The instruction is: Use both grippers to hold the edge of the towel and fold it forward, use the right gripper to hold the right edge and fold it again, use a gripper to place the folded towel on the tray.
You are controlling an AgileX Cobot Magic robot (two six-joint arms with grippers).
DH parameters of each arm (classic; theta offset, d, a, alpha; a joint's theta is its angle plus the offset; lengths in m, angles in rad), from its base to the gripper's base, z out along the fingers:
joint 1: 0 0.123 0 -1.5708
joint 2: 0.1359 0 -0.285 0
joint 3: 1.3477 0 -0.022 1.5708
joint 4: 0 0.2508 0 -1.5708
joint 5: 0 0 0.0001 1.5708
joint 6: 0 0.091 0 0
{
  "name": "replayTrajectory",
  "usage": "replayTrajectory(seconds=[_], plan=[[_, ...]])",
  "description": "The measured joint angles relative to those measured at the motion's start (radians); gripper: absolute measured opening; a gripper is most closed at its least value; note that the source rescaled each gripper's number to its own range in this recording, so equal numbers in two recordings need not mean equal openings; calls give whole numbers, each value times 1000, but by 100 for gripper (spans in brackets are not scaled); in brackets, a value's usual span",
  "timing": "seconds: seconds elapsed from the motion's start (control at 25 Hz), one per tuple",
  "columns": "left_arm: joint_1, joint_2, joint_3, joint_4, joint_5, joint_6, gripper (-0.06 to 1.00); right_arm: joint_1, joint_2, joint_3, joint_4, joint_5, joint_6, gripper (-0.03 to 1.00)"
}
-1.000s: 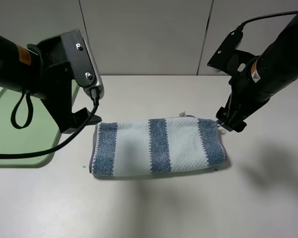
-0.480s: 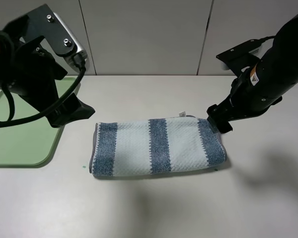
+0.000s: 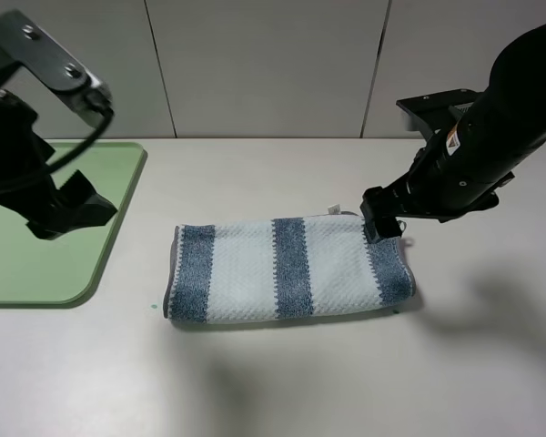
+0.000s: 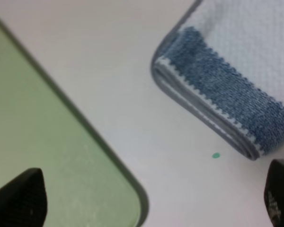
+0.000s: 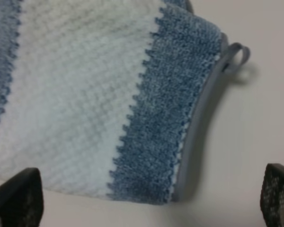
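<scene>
The striped towel (image 3: 255, 269) lies folded into a long band in the middle of the table. Its grey hem (image 5: 201, 118) runs down the right end, with a small loop tag (image 5: 236, 56) beside it. My right gripper (image 3: 382, 223) hovers over that right end, open, and the towel's edge shows between its fingertips (image 5: 277, 194) in the right wrist view. My left gripper (image 3: 68, 211) is raised over the near right corner of the green tray (image 3: 36, 264), open and holding nothing. Both the tray (image 4: 38, 132) and the towel's left end (image 4: 227, 90) appear in the left wrist view.
The pale table carries a tiny green dot (image 4: 216, 155) between the tray and the towel. A grey panelled wall (image 3: 273, 64) stands behind the table. Bare tabletop lies in front of the towel and to its right.
My left arm has drawn back to the left, away from the towel and over the tray. My right gripper has shifted left onto the towel's right end.
</scene>
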Motion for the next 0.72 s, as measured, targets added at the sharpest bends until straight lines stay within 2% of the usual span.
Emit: replayTrajectory(seconds=[0.24, 0.52, 0.72], plan=[[64, -232, 0, 9, 65, -78, 90, 0, 0, 0, 53, -9, 0, 100], [72, -511, 1, 11, 213, -155, 90, 0, 0, 0, 90, -12, 3, 100], [72, -716, 74, 11, 280, -222, 89, 0, 0, 0, 90, -15, 3, 100]])
